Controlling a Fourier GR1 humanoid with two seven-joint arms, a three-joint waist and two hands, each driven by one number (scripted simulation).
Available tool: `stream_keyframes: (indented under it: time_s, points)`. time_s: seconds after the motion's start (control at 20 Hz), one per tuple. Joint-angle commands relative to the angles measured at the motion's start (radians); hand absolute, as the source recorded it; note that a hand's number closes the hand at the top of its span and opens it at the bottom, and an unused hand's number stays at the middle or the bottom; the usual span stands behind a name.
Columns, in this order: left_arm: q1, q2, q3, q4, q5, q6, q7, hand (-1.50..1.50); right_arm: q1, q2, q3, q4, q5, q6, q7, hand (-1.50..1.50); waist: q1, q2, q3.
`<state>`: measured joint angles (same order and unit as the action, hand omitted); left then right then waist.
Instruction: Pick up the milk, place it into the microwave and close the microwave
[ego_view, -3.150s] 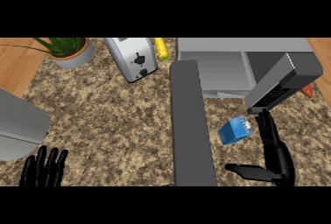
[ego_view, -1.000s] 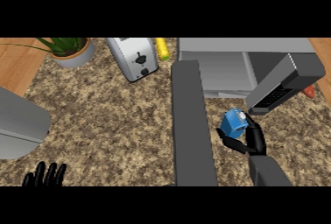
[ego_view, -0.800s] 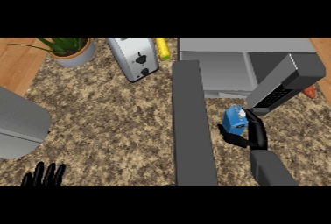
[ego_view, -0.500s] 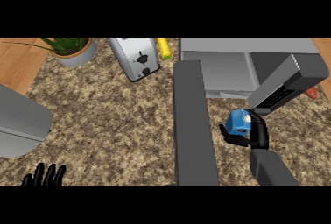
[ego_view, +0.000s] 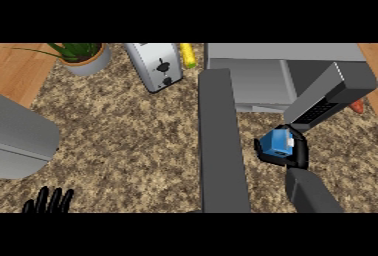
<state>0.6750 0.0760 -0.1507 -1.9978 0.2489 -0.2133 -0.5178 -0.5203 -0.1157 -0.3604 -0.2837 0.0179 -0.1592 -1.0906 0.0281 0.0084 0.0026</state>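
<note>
— So where do we have the milk (ego_view: 278, 141) right now?

— We have it right of centre in the frame, a small blue carton with a white side, sitting in our right hand (ego_view: 294, 155). The black fingers and thumb curl round it from below and from the right, so we are clasping it.

— And the microwave (ego_view: 284, 80)?

— It fills the upper right of the frame. We see its grey inside open toward us, and its door (ego_view: 330, 99) swung out on the left, with the keypad panel slanting down toward the carton. The carton is just below that panel's lower corner, outside the cavity.

— What about our other hand?

— Our left hand (ego_view: 49, 201) shows only at the lower left edge, fingers straight and pointing up, resting apart from everything.

— Anything else on the counter (ego_view: 125, 135)?

— The microwave's open door, seen edge-on, runs down the middle of the frame, just left of the carton. A toaster (ego_view: 156, 66) stands at upper centre, a yellow thing (ego_view: 187, 54) beside it, a potted plant (ego_view: 80, 55) at upper left.
</note>
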Motion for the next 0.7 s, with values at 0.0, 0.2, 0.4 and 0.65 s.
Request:
stream_keyframes:
  time_s: [0.0, 0.2, 0.4, 0.65]
  points:
    - [0.048, -0.003, -0.007, 0.015, -0.006, -0.022, -0.055, -1.50, 0.007, 0.005, -0.005, 0.017, 0.001, 0.004, -0.135, 1.50, 0.001, -0.002, 0.000]
    - [-0.047, 0.007, 0.054, 0.086, 0.027, -0.015, -0.028, -1.50, 0.049, 0.013, 0.029, -0.103, -0.002, 0.024, -0.070, 1.50, -0.026, -0.009, -0.003]
    - [0.067, -0.038, -0.053, 0.034, -0.056, 0.000, -0.077, -1.50, 0.150, 0.031, 0.086, -0.295, 0.006, 0.019, 0.027, 1.50, -0.036, -0.016, -0.004]
    - [0.103, 0.045, 0.021, -0.035, 0.043, -0.070, -0.025, -1.50, 0.320, 0.028, 0.151, -0.573, -0.003, 0.042, 0.180, 1.50, -0.038, -0.017, -0.004]
